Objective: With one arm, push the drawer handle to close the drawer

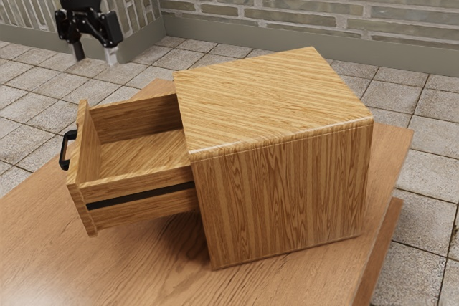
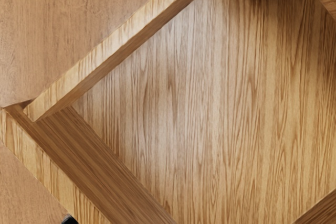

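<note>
Clearly lower than tool (image 1: 95, 56), black drawer handle (image 1: 64, 151) sits untouched; tool's fingers spread apart.

Both look down, exterior slanting, wrist closer, sharing the drawer (image 1: 140, 154).

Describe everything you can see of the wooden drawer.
The drawer is an open-topped box in yellowish-brown, streaky wood grain, with a flat front panel, two side walls and a bare floor. A black handle stands out from the front, and a dark strip runs along the outside of one wall. It sits level, pulled well out of its matching cabinet, which holds it above the table. The claw isn't touching it.
</note>
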Controlling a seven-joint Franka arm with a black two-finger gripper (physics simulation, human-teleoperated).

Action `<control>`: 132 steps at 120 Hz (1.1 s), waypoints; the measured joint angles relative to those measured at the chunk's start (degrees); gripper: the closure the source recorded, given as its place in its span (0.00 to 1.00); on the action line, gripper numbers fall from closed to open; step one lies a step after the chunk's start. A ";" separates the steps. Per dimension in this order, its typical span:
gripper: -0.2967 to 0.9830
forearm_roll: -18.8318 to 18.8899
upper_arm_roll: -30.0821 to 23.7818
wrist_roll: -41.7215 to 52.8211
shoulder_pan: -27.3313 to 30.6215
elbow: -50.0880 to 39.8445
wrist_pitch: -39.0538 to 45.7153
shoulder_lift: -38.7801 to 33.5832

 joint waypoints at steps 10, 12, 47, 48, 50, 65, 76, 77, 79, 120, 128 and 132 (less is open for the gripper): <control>0.23 -0.24 0.00 0.38 0.25 0.00 0.87 0.00; 0.23 -0.27 0.00 0.45 0.23 0.00 1.00 0.00; 0.23 0.16 -0.45 1.48 -0.04 1.36 2.02 -0.63; 0.23 0.28 -0.57 1.53 -0.09 1.83 2.00 -1.04; 0.23 0.43 -1.19 1.78 0.02 3.06 1.92 -2.32; 0.23 7.76 -12.10 4.27 3.40 10.36 -2.13 -9.74; 0.24 10.09 -13.41 6.05 -2.99 9.94 -5.89 -10.88; 0.24 10.23 -13.45 6.23 -2.98 9.43 -6.14 -11.05; 0.26 10.48 -13.53 6.59 -2.50 8.07 -6.56 -11.69; 0.73 10.44 -8.85 23.05 16.33 -55.22 21.03 -36.79; 0.77 9.57 -8.74 27.62 16.83 -56.80 27.82 -33.74; 0.78 9.27 -8.72 29.78 16.89 -57.11 30.94 -31.82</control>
